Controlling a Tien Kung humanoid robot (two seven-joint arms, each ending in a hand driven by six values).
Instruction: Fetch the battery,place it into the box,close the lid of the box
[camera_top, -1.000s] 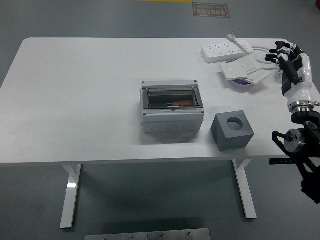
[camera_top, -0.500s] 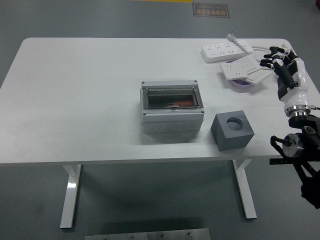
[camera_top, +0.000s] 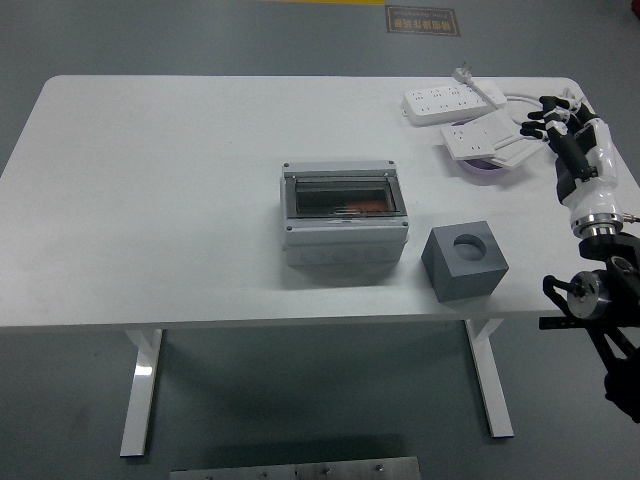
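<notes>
Over the table's right edge, right hand (camera_top: 572, 140) barely shifted since earlier, fingers (camera_top: 541, 113) loosely spread, empty.

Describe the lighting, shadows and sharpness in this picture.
Head view: even, soft overhead light; the white table looks bright but not blown out; the box and grey block cast only faint shadows; the box's clear lid dims what is inside; focus is fairly sharp throughout, with no motion blur on the right hand.

table (camera_top: 160, 160): white, on a grey floor | grey cube (camera_top: 466, 260): near table's front edge, round hole on top | power strips (camera_top: 452, 99) (camera_top: 478, 135): table's far right corner | purple disc (camera_top: 486, 166): beneath the nearer strip
</notes>
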